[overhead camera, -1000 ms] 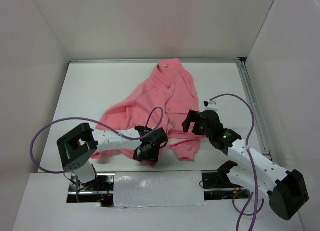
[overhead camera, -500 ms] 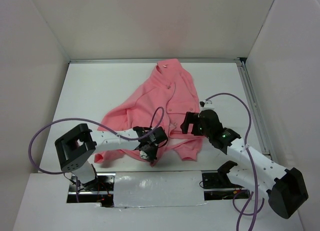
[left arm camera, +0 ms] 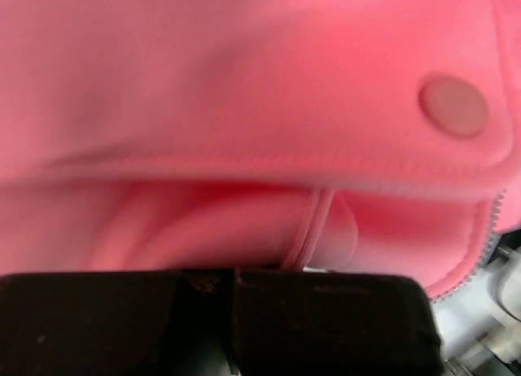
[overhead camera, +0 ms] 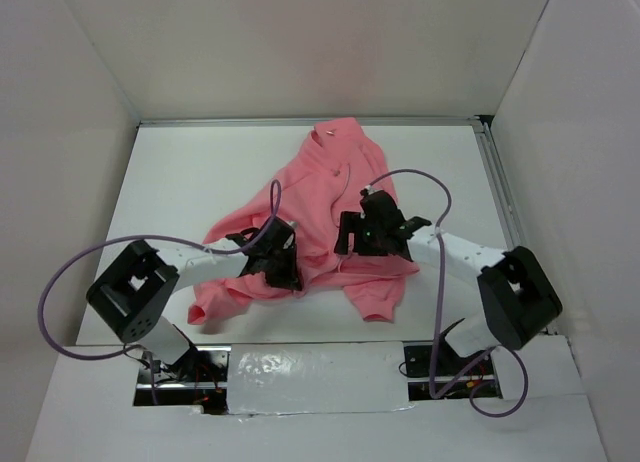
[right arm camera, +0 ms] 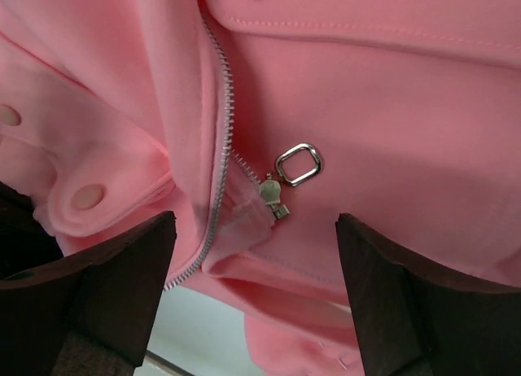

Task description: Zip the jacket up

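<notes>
Overhead, left gripper (overhead camera: 283, 272): clamped on the jacket (overhead camera: 320, 182), at its near left part.
Overhead, right gripper (overhead camera: 365, 244): over the jacket's front.
Overhead, setting: jacket lies on white table (overhead camera: 180, 182), collar far; white walls (overhead camera: 300, 52).
Left wrist: black fingers (left arm camera: 326, 319) pressed together against a pink fold; snap button (left arm camera: 453, 106) above.
Right wrist: fingers (right arm camera: 106, 295) wide apart, straddling the zipper pull (right arm camera: 275, 193), gripping nothing.

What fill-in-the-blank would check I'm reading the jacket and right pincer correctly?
The right pincer is ___.
In its wrist view, the zipper pull lies ___ its fingers.
The jacket is ___ in colour.
Missing: open; between; pink.
</notes>
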